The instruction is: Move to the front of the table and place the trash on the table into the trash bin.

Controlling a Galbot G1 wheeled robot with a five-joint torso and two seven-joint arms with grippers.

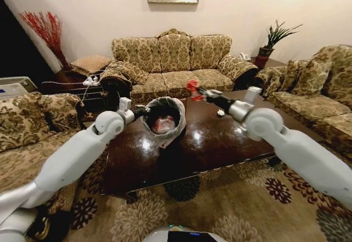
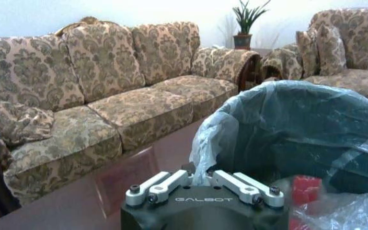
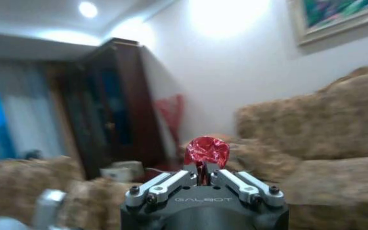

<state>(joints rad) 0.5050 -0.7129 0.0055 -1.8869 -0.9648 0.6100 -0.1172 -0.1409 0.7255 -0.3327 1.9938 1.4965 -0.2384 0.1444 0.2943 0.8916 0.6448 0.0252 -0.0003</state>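
The fingers of the right gripper (image 1: 194,90) are closed on the small red wrapper (image 1: 192,85), pinching it at the tips; in the right wrist view the crumpled wrapper (image 3: 207,150) stands up between the two closed fingers (image 3: 191,167). The wrapper is held in the air above the far edge of the table (image 1: 220,140), just right of the trash bin (image 1: 163,122) and higher than its rim. The left gripper (image 1: 144,110) is at the bin's left rim, its fingers pressed together on the edge of the translucent liner (image 2: 248,124), as the left wrist view shows with the fingers (image 2: 190,170) meeting the plastic. The bin stands on the glossy dark tabletop, left of centre, with the liner folded over its rim. Inside the bin lies a white-and-red plastic bag bundle (image 1: 164,125), also seen at the corner of the left wrist view (image 2: 312,201). A tiny white paper wad (image 1: 220,114) rests on the table beneath the right arm, near the far edge. Patterned sofas (image 1: 173,60) surround the table on three sides, and a floral rug (image 1: 220,209) lies under it.
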